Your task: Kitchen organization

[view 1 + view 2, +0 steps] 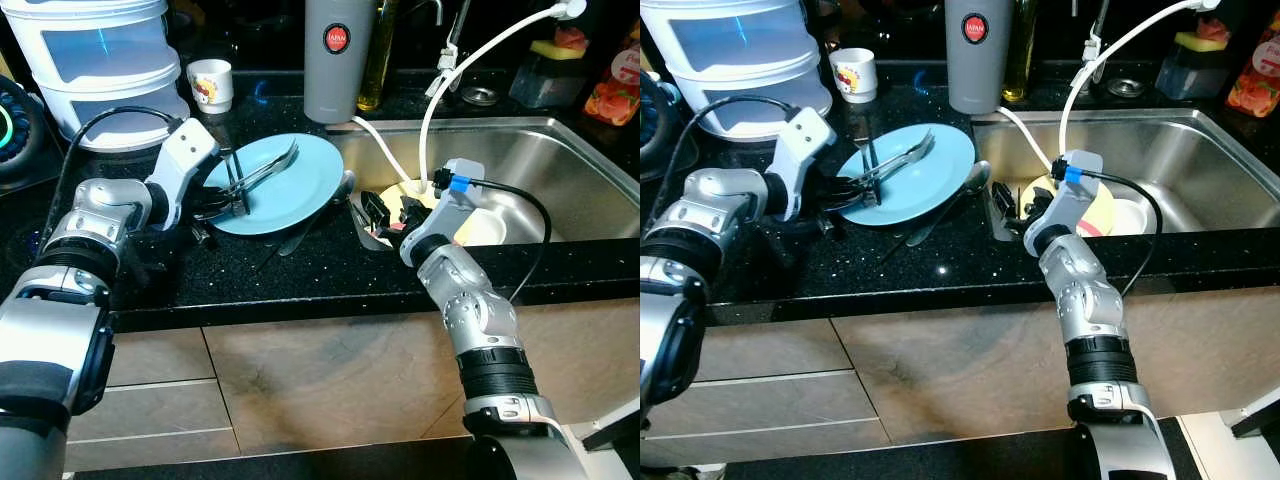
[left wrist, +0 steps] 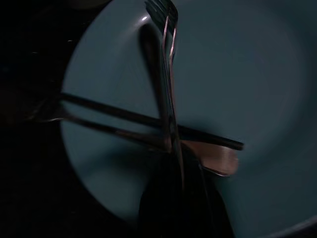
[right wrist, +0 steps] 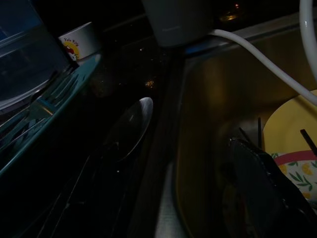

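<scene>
A light blue plate [image 1: 290, 190] lies on the black counter with a fork [image 1: 270, 165], a second utensil and dark chopsticks [image 2: 114, 111] crossed on it. My left gripper [image 1: 212, 205] is at the plate's left rim, shut on the fork's handle [image 2: 171, 124]. A large spoon [image 1: 340, 188] lies on the counter between the plate and the sink. My right gripper [image 1: 388, 215] hangs open over the sink's left edge, just right of the spoon [image 3: 131, 124] and next to a yellow plate [image 3: 287, 129] in the sink.
The steel sink [image 1: 560, 170] holds dishes, and a white hose [image 1: 430, 110] drops into it. A grey thermos [image 1: 337, 60], a small cup [image 1: 210, 85] and stacked white containers [image 1: 100, 70] stand at the back. The counter's front edge [image 1: 300, 300] is close below both arms.
</scene>
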Robot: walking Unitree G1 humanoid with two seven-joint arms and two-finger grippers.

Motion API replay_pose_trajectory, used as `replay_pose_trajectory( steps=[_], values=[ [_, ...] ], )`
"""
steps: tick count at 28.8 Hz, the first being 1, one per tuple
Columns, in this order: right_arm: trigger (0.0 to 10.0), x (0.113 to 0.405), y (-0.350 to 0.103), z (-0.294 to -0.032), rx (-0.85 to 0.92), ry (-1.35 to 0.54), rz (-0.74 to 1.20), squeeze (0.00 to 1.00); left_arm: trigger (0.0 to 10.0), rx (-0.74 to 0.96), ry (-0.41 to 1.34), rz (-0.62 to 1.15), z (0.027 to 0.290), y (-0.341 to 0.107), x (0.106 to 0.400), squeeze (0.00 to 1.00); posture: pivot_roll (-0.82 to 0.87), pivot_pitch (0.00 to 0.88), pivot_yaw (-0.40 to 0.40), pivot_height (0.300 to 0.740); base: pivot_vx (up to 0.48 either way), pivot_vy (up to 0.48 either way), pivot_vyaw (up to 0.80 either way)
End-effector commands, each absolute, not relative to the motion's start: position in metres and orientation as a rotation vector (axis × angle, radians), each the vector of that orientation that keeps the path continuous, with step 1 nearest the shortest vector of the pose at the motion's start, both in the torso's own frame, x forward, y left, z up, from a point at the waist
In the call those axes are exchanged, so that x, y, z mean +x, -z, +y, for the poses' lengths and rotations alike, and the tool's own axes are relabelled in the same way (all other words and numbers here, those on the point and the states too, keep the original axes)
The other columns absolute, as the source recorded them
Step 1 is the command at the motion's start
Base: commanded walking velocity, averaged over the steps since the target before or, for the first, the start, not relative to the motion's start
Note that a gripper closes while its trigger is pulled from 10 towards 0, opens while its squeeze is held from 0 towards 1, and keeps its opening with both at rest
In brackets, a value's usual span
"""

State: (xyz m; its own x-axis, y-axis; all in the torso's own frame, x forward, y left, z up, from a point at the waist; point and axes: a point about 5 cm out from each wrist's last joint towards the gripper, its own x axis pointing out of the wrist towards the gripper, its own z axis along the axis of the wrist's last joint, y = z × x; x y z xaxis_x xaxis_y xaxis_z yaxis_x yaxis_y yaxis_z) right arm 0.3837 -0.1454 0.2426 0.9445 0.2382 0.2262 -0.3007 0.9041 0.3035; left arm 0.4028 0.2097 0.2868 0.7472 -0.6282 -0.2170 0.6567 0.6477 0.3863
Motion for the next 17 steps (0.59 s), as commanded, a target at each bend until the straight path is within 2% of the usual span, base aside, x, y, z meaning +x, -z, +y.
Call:
replay_pose_trajectory(
  steps=[1, 4, 13, 17],
  values=[
    [10.0, 0.384, -0.243, -0.146, 0.355, -0.284, -0.177, 0.0, 0.0, 0.444, 0.728, 0.068, 0.219, -0.292, 0.4, 0.0, 0.07, 0.188, -0.003, 0.74, 0.0, 0.0, 0.0],
    [10.0, 0.384, -0.245, -0.146, 0.355, -0.286, -0.184, 0.0, 0.0, 0.345, 0.79, -0.01, 0.216, -0.307, 0.398, 0.0, 0.07, 0.177, -0.006, 0.74, 0.0, 0.0, 0.0],
    [10.0, 0.385, -0.249, -0.146, 0.358, -0.29, -0.195, 0.0, 0.0, 0.267, 0.828, -0.09, 0.211, -0.324, 0.397, 0.0, 0.07, 0.162, -0.01, 0.74, 0.0, 0.0, 0.0],
    [10.0, 0.386, -0.252, -0.146, 0.368, -0.292, -0.205, 0.0, 0.0, 0.233, 0.799, -0.199, 0.207, -0.339, 0.397, 0.0, 0.07, 0.156, -0.012, 0.74, 0.0, 0.0, 0.0]
  ],
)
